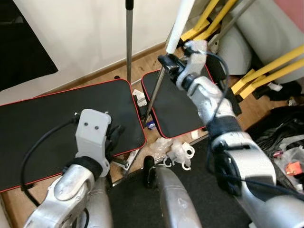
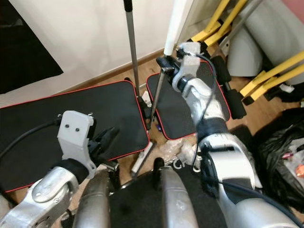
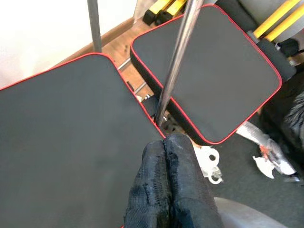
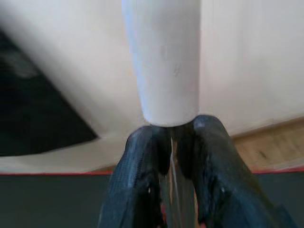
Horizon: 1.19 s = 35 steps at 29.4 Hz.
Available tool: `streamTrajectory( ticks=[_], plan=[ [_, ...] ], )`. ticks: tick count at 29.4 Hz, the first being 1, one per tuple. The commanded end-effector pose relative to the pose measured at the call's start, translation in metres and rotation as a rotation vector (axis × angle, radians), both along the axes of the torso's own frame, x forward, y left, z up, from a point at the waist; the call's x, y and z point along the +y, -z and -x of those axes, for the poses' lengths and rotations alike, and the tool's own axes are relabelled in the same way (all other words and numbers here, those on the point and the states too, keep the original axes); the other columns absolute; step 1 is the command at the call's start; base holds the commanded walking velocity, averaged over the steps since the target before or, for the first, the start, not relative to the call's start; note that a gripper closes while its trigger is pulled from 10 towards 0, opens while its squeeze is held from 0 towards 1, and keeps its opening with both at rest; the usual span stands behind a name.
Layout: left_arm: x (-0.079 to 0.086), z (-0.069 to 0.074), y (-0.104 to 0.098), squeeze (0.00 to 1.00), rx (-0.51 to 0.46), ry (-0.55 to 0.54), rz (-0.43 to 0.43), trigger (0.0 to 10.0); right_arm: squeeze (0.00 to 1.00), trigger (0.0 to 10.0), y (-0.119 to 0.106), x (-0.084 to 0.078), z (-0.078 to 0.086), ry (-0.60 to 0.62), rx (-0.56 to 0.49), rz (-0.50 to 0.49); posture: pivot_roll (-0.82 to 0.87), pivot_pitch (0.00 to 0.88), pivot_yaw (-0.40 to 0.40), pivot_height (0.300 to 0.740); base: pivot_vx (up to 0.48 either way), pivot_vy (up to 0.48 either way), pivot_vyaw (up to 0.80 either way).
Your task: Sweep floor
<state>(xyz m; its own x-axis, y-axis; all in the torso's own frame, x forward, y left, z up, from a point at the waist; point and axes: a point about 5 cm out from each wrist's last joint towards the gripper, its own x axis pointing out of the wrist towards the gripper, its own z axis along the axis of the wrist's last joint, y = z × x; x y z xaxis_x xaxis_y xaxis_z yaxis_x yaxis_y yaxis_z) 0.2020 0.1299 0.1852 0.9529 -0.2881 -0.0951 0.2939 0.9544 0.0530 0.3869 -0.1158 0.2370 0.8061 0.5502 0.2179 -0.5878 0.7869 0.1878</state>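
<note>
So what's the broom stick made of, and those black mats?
The broom stick looks like shiny metal, grey and glinting, with a smooth white sleeve on top, maybe plastic. The right gripper holds it. The black mats look like matte padding with red piping.

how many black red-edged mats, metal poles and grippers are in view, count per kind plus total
black red-edged mats: 2, the large mat and the small mat
metal poles: 2, the broom pole in the right gripper and the upright pole
grippers: 2, that one and the left gripper
total: 6
</note>
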Motion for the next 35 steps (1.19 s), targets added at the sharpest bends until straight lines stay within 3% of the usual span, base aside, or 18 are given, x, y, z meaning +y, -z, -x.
streamTrajectory(
  ticks=[1,6,8,13,14,15,16,17,22,35],
  plan=[
    [-0.004,0.002,0.007,0.0,0.029,0.014,0.008,10.0,0.0,0.0,-0.008,0.004,0.007,-0.08,-0.023,-0.06,-0.02,0.415,-0.227,0.74,0.0,0.0,0.0],
    [-0.002,0.0,0.007,0.0,0.026,0.007,0.01,10.0,0.0,0.0,-0.01,0.008,0.018,-0.143,-0.04,-0.074,-0.03,0.405,-0.227,0.74,0.0,0.0,0.0],
    [0.002,-0.01,0.01,0.0,0.023,-0.009,0.012,10.0,0.0,0.0,-0.004,0.014,0.036,-0.252,-0.05,-0.032,-0.04,0.369,-0.222,0.74,0.0,0.0,0.0],
    [0.003,-0.014,0.011,0.0,0.017,-0.016,0.012,10.0,0.0,0.0,-0.002,0.016,0.047,-0.269,-0.031,-0.021,-0.04,0.348,-0.22,0.74,0.0,0.0,0.0],
    [0.006,-0.019,0.014,0.0,0.023,-0.037,0.01,10.0,0.0,4.2,0.003,0.023,0.054,-0.256,-0.002,0.005,-0.04,0.313,-0.218,0.74,0.0,0.0,0.0],
    [0.008,-0.022,0.016,0.0,0.027,-0.051,0.008,10.0,0.0,6.5,0.008,0.029,0.059,-0.242,0.019,0.027,-0.04,0.303,-0.218,0.74,0.0,0.0,0.0],
    [0.008,-0.022,0.016,0.0,0.027,-0.051,0.008,10.0,0.0,6.5,0.008,0.029,0.059,-0.242,0.019,0.027,-0.04,0.303,-0.218,0.74,0.0,0.0,0.0],
    [0.01,-0.027,0.022,0.0,0.041,-0.069,-0.003,10.0,0.0,10.0,0.015,0.036,0.065,-0.22,0.031,0.048,-0.05,0.286,-0.221,0.74,0.0,0.0,0.0],
    [0.013,-0.033,0.029,0.0,0.053,-0.097,0.009,10.0,0.0,10.0,0.024,0.043,0.078,-0.224,0.036,0.073,-0.05,0.25,-0.227,0.74,-0.048,0.0,0.0],
    [0.01,-0.043,0.038,0.0,0.053,-0.089,0.012,10.0,0.0,10.0,0.026,0.046,0.088,-0.233,0.031,0.117,-0.06,0.205,-0.208,0.74,-0.249,0.0,-0.12]
  ],
)
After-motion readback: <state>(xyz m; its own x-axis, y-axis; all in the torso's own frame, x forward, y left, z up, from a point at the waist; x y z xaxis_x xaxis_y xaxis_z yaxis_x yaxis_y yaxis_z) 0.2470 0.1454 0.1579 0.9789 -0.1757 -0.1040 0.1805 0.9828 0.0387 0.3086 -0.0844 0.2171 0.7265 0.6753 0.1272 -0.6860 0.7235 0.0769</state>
